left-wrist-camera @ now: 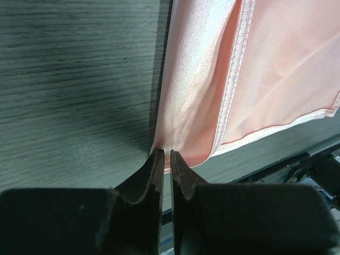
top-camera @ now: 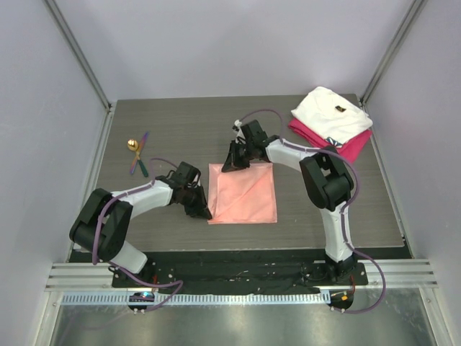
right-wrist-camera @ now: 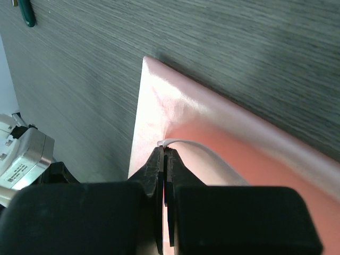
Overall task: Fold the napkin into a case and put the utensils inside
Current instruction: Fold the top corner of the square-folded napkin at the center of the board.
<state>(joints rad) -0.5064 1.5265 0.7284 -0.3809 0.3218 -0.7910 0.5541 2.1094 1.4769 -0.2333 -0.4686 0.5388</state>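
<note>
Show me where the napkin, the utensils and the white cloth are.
napkin (top-camera: 245, 196), top external view, middle of the pink square.
utensils (top-camera: 139, 154), top external view, on the thin handles.
white cloth (top-camera: 328, 113), top external view, middle of its top fold.

Salmon-pink napkin (top-camera: 243, 193), plain and glossy with a paler stitched hem, on a dark grey wood-grain table (top-camera: 173, 130). Right of the napkin: white cloth (top-camera: 330, 112) over magenta cloth (top-camera: 353, 146). Left of it: gold-bowled, purple- and green-handled utensils (top-camera: 140, 154).
</note>
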